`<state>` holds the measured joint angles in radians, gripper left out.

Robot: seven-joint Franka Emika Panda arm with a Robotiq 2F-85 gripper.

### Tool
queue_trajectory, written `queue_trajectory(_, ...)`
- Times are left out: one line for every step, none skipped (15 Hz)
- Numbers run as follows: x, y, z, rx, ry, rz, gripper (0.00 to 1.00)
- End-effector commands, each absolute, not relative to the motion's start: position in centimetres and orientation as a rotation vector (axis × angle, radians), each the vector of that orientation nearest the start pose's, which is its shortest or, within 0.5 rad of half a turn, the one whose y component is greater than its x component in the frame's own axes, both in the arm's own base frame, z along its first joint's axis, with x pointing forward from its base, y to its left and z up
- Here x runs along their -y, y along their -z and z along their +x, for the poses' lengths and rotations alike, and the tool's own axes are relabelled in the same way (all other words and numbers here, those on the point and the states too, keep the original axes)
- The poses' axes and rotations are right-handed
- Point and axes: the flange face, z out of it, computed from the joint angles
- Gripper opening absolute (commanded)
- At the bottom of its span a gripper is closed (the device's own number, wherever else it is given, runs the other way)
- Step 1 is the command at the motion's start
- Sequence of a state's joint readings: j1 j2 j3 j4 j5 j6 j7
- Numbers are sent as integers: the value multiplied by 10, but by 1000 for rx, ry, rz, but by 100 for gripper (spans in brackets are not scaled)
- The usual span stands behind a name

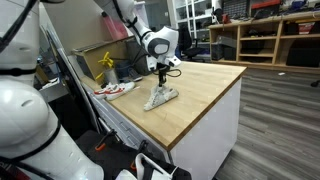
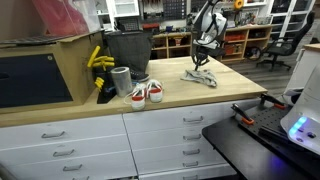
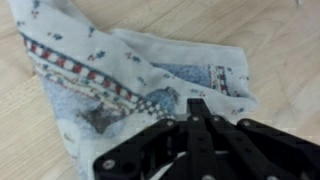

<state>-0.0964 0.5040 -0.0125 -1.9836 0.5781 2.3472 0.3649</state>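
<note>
A crumpled pale cloth [image 3: 120, 75] with blue prints and a red-checked band lies on the wooden counter [image 3: 285, 50]. In both exterior views it sits mid-counter [image 1: 162, 97] [image 2: 200, 77]. My gripper [image 3: 197, 106] hangs just over its middle, pointing down at a slant, seen too in both exterior views [image 1: 160, 78] [image 2: 203, 62]. Its black fingers are pressed together, shut. No fold of cloth shows between the tips, and I cannot tell whether they touch the fabric.
A pair of white and red shoes [image 2: 147, 93] [image 1: 115, 89] stands near the counter's end, beside a grey cup [image 2: 121, 80], a black bin [image 2: 127, 48] and a yellow object [image 2: 96, 60]. Drawers [image 2: 180, 125] front the counter. An office chair [image 2: 283, 45] stands behind.
</note>
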Motion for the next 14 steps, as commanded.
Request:
queue_trajectory(41, -208, 604, -1229, -217, -2394, 0)
queue_trajectory(38, -205, 608, -1233, -198, -2377, 0)
queue_trajectory(35, -204, 611, -1237, -179, -2362, 0)
queue_trajectory(33, -202, 614, -1243, -158, -2353, 0)
queue_trajectory(31, -200, 616, -1243, -145, -2347, 0)
queue_trajectory(30, -198, 618, -1246, -129, -2345, 0)
queue_trajectory(29, -193, 619, -1251, -123, -2349, 0)
queue_trajectory(29, -187, 619, -1255, -122, -2361, 0)
queue_trajectory(29, -181, 619, -1256, -118, -2369, 0)
queue_trajectory(29, -174, 620, -1257, -106, -2377, 0)
queue_trajectory(29, -165, 620, -1263, -105, -2382, 0)
queue_trajectory(30, -157, 620, -1259, -99, -2392, 0)
queue_trajectory(30, -148, 620, -1254, -91, -2402, 0)
queue_trajectory(31, -139, 619, -1253, -86, -2411, 0)
